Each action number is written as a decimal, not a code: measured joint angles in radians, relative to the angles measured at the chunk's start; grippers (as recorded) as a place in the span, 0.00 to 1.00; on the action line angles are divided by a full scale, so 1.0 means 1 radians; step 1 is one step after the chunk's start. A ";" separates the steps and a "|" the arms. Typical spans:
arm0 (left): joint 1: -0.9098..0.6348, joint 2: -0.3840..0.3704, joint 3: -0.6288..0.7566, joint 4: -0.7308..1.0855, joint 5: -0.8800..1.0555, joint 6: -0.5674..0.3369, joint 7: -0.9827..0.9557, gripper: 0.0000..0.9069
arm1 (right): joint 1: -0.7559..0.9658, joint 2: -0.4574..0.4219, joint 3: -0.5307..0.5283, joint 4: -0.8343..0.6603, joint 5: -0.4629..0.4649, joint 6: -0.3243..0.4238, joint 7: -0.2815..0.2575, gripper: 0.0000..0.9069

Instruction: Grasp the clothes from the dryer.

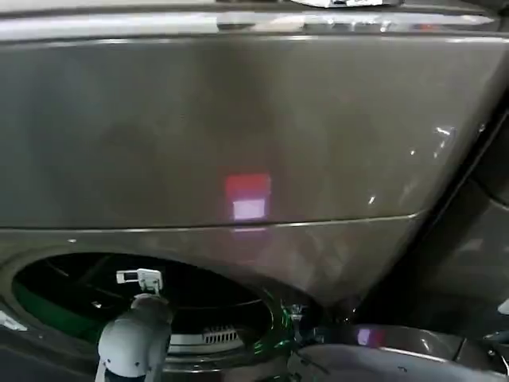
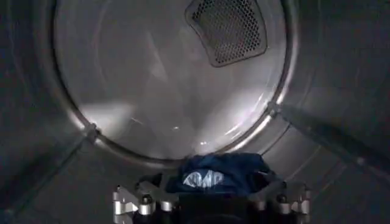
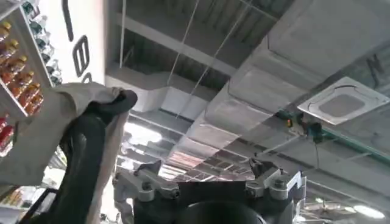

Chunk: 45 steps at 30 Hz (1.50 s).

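Head view: the dryer (image 1: 238,135) fills most of the frame, its bronze-grey front panel with a red and white reflection near centre. Its round porthole sits at lower left of the frame, dark inside, with a strip of green showing along the lower left inner edge. The left arm, white-jointed, reaches into the porthole at the bottom left of the frame.

Left wrist view: the left tool (image 2: 210,204) is inside the steel drum, at the bottom centre of the frame, its two metal fingers (image 2: 131,202) spread wide apart. The clothes (image 2: 213,176) lie bunched on the drum floor just beyond and between the fingers, looking dark in the dim light, with a pale print on top. Cannot tell whether the fingers touch the fabric. A perforated vent (image 2: 228,27) sits in the drum's back wall, upper centre-right.

Right wrist view: the right tool (image 3: 210,189) points upward toward the ceiling ducts, at lower centre of the frame, fingers apart and empty.
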 measured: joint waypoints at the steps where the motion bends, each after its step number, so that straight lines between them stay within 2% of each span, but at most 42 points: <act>1: -0.021 0.000 0.000 0.028 -0.003 0.000 -0.004 1.00 | 0.000 -0.001 0.000 0.001 0.000 0.000 0.000 1.00; 8: -0.167 -0.009 -0.003 0.241 -0.012 -0.003 -0.022 1.00 | -0.004 -0.002 -0.001 0.003 0.003 0.000 0.000 1.00; 20: -0.434 -0.051 -0.015 0.653 0.022 -0.215 -0.010 1.00 | -0.015 -0.005 0.007 0.003 0.006 0.002 -0.001 1.00; 30: -0.613 -0.051 -0.041 0.924 0.055 -0.320 -0.008 1.00 | -0.012 -0.005 0.002 0.004 0.006 0.003 -0.002 1.00; 37: -0.697 -0.051 -0.048 1.061 0.083 -0.350 0.005 1.00 | -0.006 -0.008 -0.003 0.004 0.006 0.003 -0.002 1.00; 41: -0.713 -0.051 -0.048 1.090 0.185 -0.361 0.068 1.00 | -0.011 -0.011 -0.001 -0.001 0.006 0.003 -0.003 1.00; 45: -0.714 -0.051 -0.046 1.084 0.411 -0.417 0.199 1.00 | -0.013 -0.009 -0.002 -0.007 0.005 0.007 -0.005 1.00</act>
